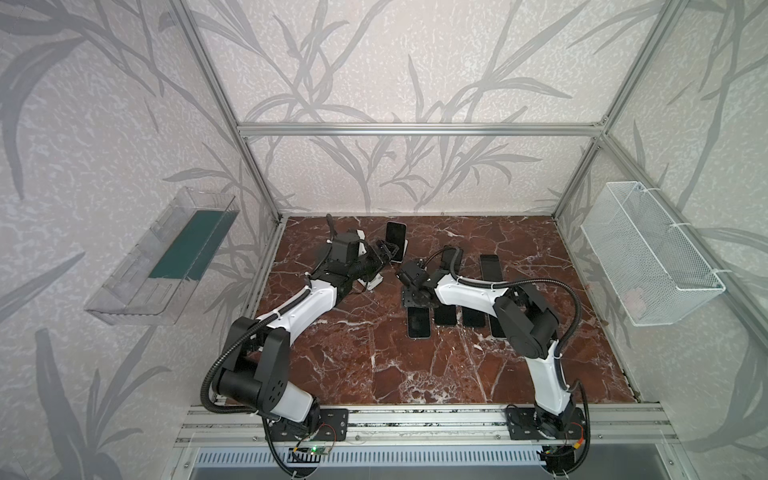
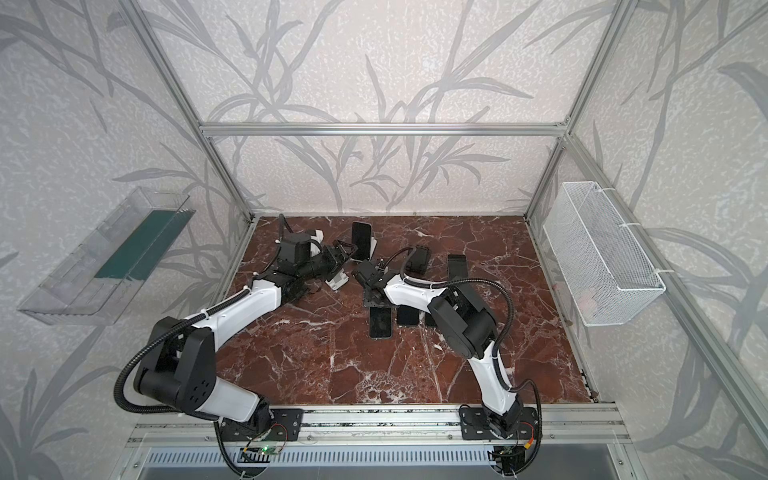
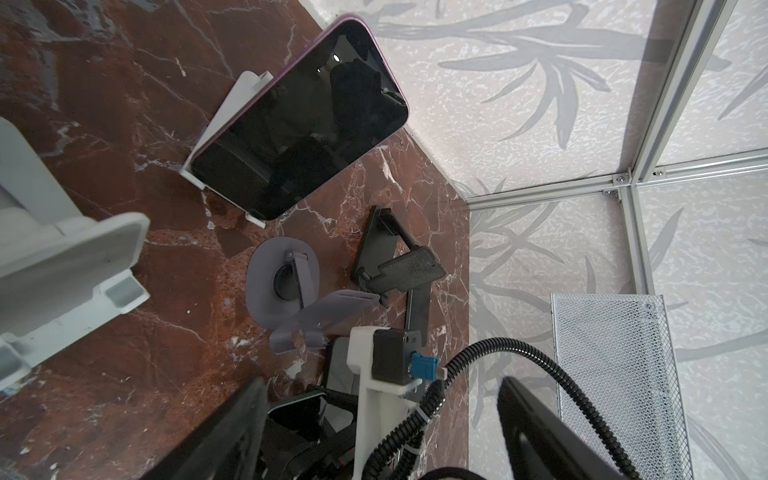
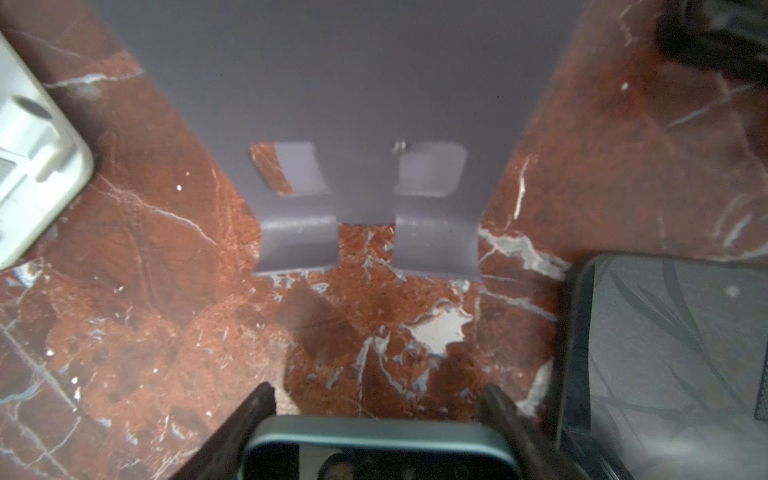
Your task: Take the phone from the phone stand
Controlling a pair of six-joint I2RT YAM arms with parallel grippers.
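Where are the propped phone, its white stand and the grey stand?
propped phone [image 3: 299,124], left wrist view, middle of the dark screen.
white stand [image 3: 232,108], left wrist view, back plate beside the phone's edge.
grey stand [image 3: 262,303], left wrist view, bare part of the round base.

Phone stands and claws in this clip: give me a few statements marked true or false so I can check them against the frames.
1. The purple-edged phone leans in the white stand. True.
2. The left claw grips that phone. False: it is open, short of the phone and holding nothing.
3. The right claw is shut on a grey-rimmed phone. True.
4. The grey-purple stand has a phone resting on its two hooks. False: its plate and hooks are bare.
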